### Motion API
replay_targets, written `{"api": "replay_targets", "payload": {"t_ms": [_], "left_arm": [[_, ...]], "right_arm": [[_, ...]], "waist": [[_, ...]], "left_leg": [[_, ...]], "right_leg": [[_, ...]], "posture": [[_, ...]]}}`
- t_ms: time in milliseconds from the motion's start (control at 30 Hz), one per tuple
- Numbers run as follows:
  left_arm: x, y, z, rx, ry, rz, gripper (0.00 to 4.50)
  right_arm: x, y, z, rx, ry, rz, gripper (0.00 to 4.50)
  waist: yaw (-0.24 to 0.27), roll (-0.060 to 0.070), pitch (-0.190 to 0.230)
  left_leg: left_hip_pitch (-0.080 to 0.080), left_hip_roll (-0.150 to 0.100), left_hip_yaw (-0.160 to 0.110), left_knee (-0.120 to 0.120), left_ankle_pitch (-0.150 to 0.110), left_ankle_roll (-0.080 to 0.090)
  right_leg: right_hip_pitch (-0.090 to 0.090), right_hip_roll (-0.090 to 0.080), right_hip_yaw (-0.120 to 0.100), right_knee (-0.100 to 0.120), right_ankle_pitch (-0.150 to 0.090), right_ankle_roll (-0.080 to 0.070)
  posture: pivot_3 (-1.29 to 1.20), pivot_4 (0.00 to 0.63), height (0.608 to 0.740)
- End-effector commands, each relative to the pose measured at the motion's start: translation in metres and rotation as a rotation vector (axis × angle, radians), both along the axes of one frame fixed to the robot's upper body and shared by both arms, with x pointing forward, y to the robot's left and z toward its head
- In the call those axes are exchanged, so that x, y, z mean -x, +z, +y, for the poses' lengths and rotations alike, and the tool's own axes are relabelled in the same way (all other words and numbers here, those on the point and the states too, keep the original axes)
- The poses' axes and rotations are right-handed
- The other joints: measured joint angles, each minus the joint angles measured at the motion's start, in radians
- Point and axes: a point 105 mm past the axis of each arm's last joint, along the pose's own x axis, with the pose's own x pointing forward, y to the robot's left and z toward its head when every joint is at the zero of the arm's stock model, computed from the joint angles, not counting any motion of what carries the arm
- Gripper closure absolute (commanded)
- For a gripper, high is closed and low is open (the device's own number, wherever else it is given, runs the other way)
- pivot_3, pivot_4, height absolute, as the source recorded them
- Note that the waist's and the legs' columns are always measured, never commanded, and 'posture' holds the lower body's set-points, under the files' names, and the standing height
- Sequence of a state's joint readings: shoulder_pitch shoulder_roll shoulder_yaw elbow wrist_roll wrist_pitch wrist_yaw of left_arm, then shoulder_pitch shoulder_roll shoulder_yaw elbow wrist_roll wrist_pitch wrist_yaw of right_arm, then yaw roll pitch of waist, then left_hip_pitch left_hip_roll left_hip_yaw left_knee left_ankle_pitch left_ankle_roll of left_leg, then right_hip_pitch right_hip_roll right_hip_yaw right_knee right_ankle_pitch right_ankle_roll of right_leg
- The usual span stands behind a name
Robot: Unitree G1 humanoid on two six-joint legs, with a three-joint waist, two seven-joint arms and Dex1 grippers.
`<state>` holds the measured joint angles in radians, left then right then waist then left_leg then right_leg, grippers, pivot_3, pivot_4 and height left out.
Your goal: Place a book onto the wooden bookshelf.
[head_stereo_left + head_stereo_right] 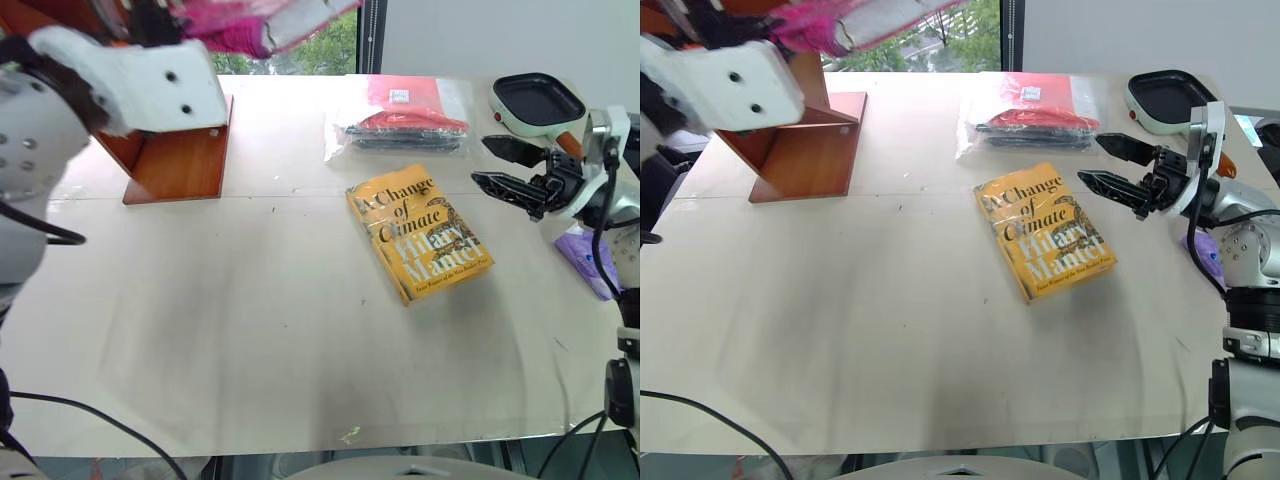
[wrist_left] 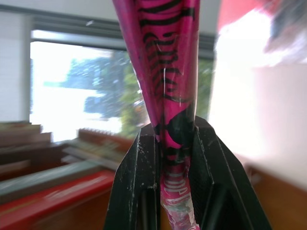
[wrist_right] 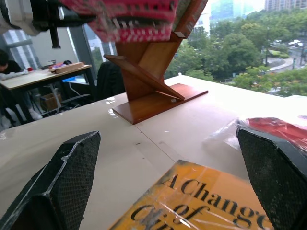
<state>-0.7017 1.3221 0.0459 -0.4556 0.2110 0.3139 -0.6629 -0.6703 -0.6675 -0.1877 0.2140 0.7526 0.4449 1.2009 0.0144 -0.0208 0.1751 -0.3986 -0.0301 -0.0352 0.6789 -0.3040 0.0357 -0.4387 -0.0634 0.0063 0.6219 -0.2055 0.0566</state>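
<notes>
**Pink book held high beside the shelf, right gripper waiting open**

The book (image 2: 165, 72) is a thin pink paperback in a glossy wrap. It looks light, but it is soft: I judge that it will bend and droop if it is held by one edge only, and that the shiny wrap can slide between the pads. The yellow book (image 1: 418, 232) stays flat on the table (image 1: 250, 330) and is not the one for this task.

The left gripper (image 2: 175, 139) is pinching the book, its two black fingers pressed on both faces near one end, so the rest of the book stands out free beyond them. A grip closer to the spine, or deeper over the pages, would probably carry it more steadily. In the head views the book is up in the air at the top edge, above and just beside the wooden bookshelf (image 1: 180, 160), not yet resting on any board.

The left arm is raised high, with its white wrist housing in front of the shelf. The right gripper (image 1: 1118, 165) is spread wide and holds nothing. It hangs above the table near the far corner of the yellow book and points across toward the shelf. Its own camera looks between the two fingers (image 3: 62, 177) at the slanted boards.
</notes>
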Motion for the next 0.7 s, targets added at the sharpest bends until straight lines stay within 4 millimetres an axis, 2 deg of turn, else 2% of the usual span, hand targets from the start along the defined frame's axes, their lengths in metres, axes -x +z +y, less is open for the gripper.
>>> {"api": "replay_targets", "payload": {"t_ms": [33, 167, 333, 400, 533, 633, 700], "left_arm": [[0.014, 0.025, 0.017, -0.066, 0.084, -0.105, 4.27], [0.014, 0.021, 0.038, -0.088, 0.157, -0.057, 4.27], [0.016, 0.028, 0.051, -0.104, 0.188, -0.057, 4.27], [0.013, 0.021, 0.056, -0.094, 0.191, -0.003, 4.27], [0.005, -0.005, 0.071, -0.034, 0.247, 0.131, 4.27], [0.005, -0.008, 0.084, -0.021, 0.314, 0.149, 4.27], [0.006, -0.003, 0.094, -0.036, 0.370, 0.136, 4.27]], "right_arm": [[0.005, 0.019, 0.004, -0.015, 0.043, -0.087, 0.00], [0.013, 0.033, 0.017, -0.065, 0.113, -0.108, 0.00], [0.015, 0.034, 0.022, -0.083, 0.126, -0.106, 0.00], [0.014, 0.034, 0.022, -0.094, 0.118, -0.105, 0.00], [0.012, 0.031, 0.022, -0.099, 0.106, -0.105, 0.00], [0.011, 0.031, 0.023, -0.103, 0.105, -0.105, 0.00], [0.010, 0.031, 0.022, -0.108, 0.104, -0.104, 0.00]], "waist": [[-0.004, 0.000, 0.000], [-0.008, 0.000, 0.000], [-0.021, 0.000, 0.000], [-0.026, 0.000, 0.000], [-0.028, 0.001, 0.000], [-0.030, 0.000, 0.000], [-0.030, 0.000, 0.000]], "left_leg": [[0.000, 0.000, 0.000, 0.000, 0.000, 0.000], [0.001, 0.000, 0.000, 0.001, 0.000, 0.000], [0.002, 0.001, 0.000, 0.006, 0.000, 0.000], [0.002, 0.001, 0.000, 0.006, 0.000, 0.000], [0.003, 0.001, 0.001, 0.006, 0.000, 0.000], [0.002, 0.001, 0.001, 0.006, 0.000, 0.000], [0.002, 0.001, 0.001, 0.006, 0.000, 0.000]], "right_leg": [[0.000, 0.000, 0.000, 0.000, 0.000, 0.000], [0.000, 0.000, -0.001, 0.003, 0.000, 0.000], [0.000, 0.001, -0.001, 0.006, 0.000, 0.000], [0.000, 0.001, 0.000, 0.006, 0.001, 0.000], [0.000, 0.001, 0.000, 0.007, 0.001, 0.001], [-0.001, 0.001, 0.000, 0.010, 0.001, 0.001], [-0.001, 0.001, 0.000, 0.010, 0.001, 0.001]], "posture": [[0.00, 0.150, 0.740], [0.00, 0.150, 0.740], [0.00, 0.150, 0.740], [0.00, 0.150, 0.740], [0.00, 0.150, 0.740], [0.00, 0.150, 0.740], [0.00, 0.150, 0.740]]}}
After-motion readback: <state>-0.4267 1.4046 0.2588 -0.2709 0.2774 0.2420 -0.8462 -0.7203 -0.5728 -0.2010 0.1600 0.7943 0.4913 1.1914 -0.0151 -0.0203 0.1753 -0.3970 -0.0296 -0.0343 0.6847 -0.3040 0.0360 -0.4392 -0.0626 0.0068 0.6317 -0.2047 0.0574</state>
